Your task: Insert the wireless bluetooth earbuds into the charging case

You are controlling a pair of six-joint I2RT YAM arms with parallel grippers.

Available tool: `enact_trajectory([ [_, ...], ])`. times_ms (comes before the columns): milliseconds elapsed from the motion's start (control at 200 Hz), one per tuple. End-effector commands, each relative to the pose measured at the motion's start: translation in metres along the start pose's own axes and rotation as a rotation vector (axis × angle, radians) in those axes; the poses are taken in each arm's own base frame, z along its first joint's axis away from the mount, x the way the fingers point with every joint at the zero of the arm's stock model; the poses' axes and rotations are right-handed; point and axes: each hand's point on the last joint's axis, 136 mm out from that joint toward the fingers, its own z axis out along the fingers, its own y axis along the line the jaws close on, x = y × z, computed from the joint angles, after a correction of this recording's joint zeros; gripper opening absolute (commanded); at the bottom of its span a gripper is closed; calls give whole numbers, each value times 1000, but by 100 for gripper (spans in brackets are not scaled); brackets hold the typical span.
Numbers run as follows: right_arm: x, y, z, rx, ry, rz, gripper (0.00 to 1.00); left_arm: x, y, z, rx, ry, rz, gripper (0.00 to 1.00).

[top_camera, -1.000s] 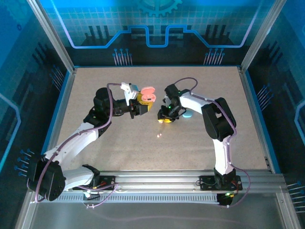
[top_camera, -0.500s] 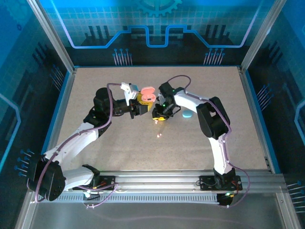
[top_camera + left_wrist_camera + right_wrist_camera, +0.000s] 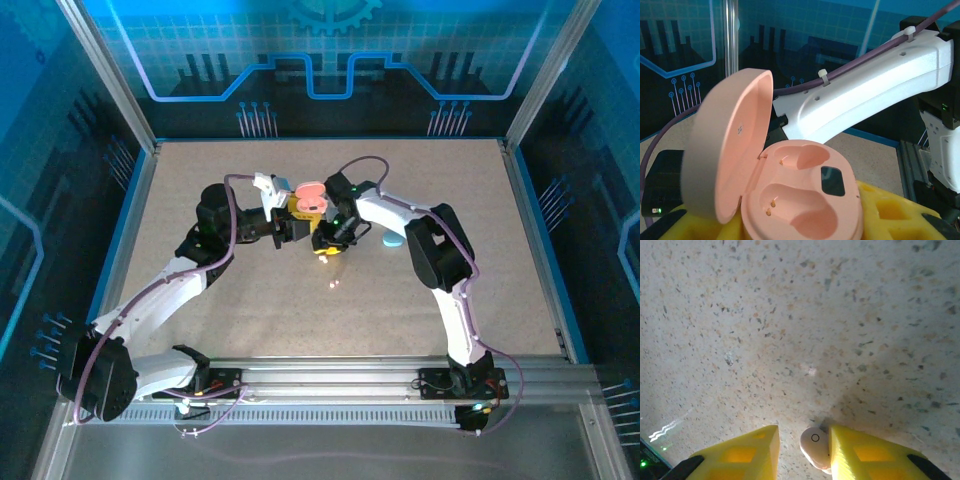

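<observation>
While one case [image 3: 771, 161] gapes, two wells [image 3: 796, 201], one earbud [image 3: 814, 445]

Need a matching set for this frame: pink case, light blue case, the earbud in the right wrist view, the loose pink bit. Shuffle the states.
1 pink case
2 light blue case
3 earbud
4 loose pink bit

A between two yellow fingers
B lid open, both wells empty
C on the table, lowest in the top view
D on the table, farthest right in the top view

Pairs: 1-B, 2-D, 3-A, 4-C
</observation>
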Motion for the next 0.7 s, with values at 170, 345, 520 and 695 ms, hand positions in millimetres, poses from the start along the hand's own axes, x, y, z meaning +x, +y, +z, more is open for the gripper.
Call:
enact_trajectory([
  [170, 26, 5, 12, 14, 93, -49, 31, -13, -2, -4, -3, -30, 18, 33],
  [345, 38, 16, 7, -4, 112, -65, 31, -14, -2, -3, -3, -32, 16, 33],
  [520, 58, 9, 4, 22, 148, -68, 31, -13, -2, -4, -6, -30, 14, 33],
  [695, 71, -2, -6, 66, 145, -78, 31, -13, -1, -2, -3, -32, 10, 33],
])
